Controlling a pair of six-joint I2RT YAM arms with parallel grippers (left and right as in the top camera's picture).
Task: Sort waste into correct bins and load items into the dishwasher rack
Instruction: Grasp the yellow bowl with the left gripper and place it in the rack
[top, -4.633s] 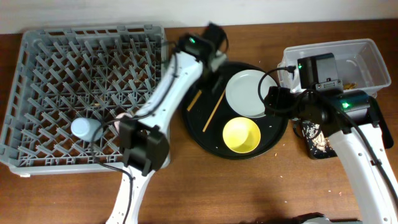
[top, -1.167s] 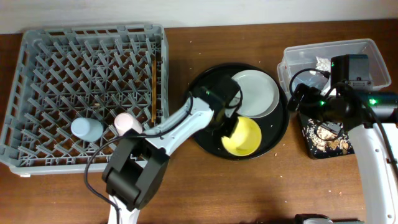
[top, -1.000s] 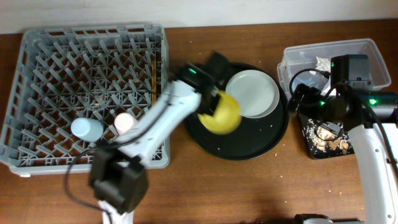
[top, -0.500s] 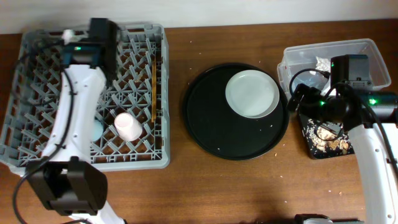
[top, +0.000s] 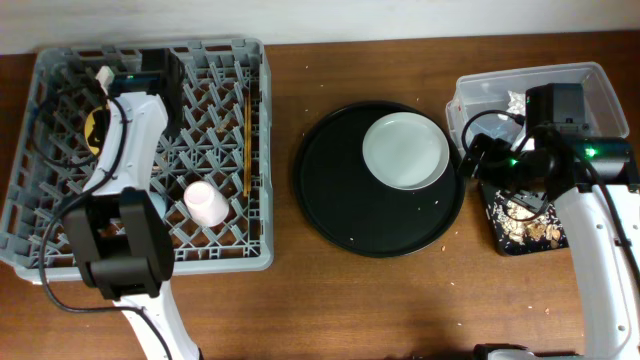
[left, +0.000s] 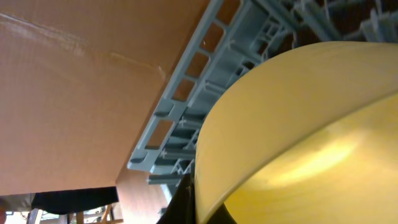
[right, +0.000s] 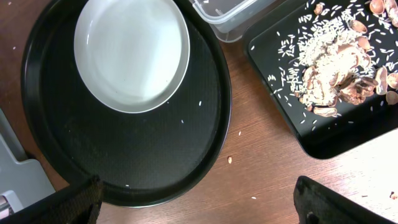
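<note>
My left gripper (top: 100, 108) is shut on the yellow bowl (top: 92, 131), which it holds on edge over the far-left part of the grey dishwasher rack (top: 255, 255). In the left wrist view the bowl (left: 298, 137) fills the lower right of the frame above the rack's wall (left: 180, 124). A pink cup (top: 203, 203) and the chopsticks (top: 246, 140) lie in the rack. The light-blue cup is hidden. The white plate (top: 405, 150) sits on the round black tray (top: 350, 215). My right gripper (right: 199, 208) is open and empty above the tray's right edge.
The clear tub (top: 590, 85) at the back right holds a white tissue (top: 515, 98). The black rectangular tray (right: 323, 140) in front of it holds beige food bits (right: 329, 68). Small crumbs lie on the wood and on the round tray.
My left gripper lifted the yellow bowl off the round tray and carried it to the rack's far left. In the last half second it moved lower into the rack. The right arm barely moved.
</note>
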